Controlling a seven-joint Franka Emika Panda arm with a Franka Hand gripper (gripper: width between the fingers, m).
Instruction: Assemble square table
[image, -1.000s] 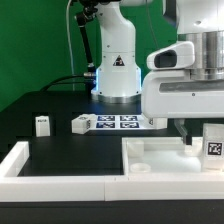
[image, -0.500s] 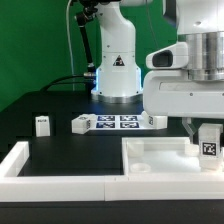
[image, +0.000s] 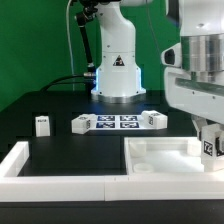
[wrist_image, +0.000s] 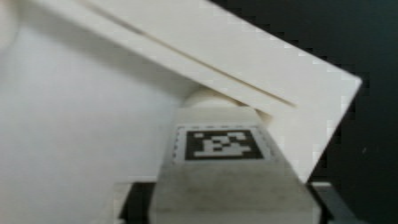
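Glossy white arm (image: 116, 42), black triangle sticker (image: 118, 62), dark cables (image: 71, 28)

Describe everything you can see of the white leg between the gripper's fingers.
The leg is a short white block that looks like plastic, with a square black-and-white tag on one face. It sits in the gripper, whose dark fingers meet two opposite sides and appear clamped on it. Its far end is at a corner of the white tabletop; contact there cannot be told. It is at the exterior view's far right.
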